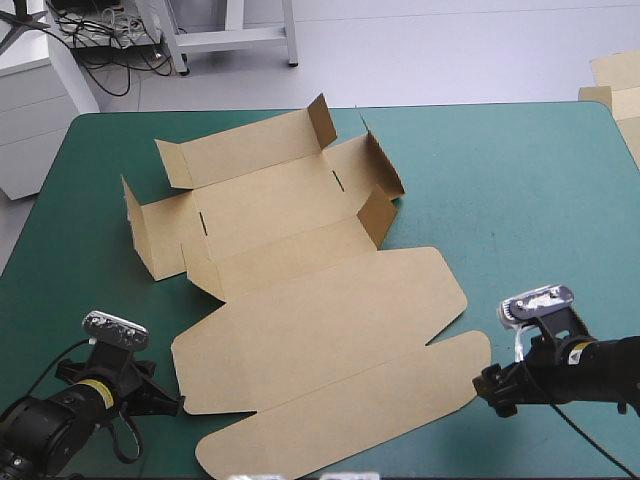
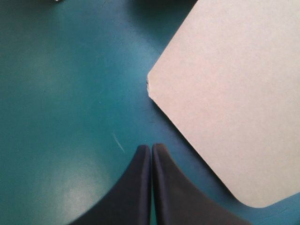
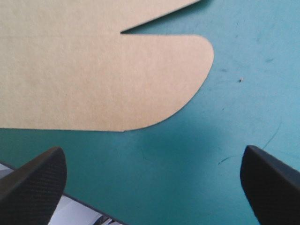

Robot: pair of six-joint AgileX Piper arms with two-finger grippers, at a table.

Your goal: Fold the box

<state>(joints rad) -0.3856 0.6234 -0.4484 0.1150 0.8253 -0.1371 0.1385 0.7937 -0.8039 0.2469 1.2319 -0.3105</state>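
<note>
Left jaws pressed together, empty; right jaws wide apart, empty. Both flank the brown box [image 1: 330, 330], walls partly raised, lid flat on the teal-green tabletop [image 1: 520, 180].

High view: from above and behind, down over worktop [image 1: 520, 200]. Wrist views: close, downward, sharing box [image 1: 300, 290] lid corners.

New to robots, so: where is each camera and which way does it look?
High view: above and behind the robot, looking down at table and box; left gripper and right gripper show.
Left wrist view: over the shut left gripper, facing a box corner.
Right wrist view: over the open right gripper, facing a rounded flap.
All share the box.
</note>
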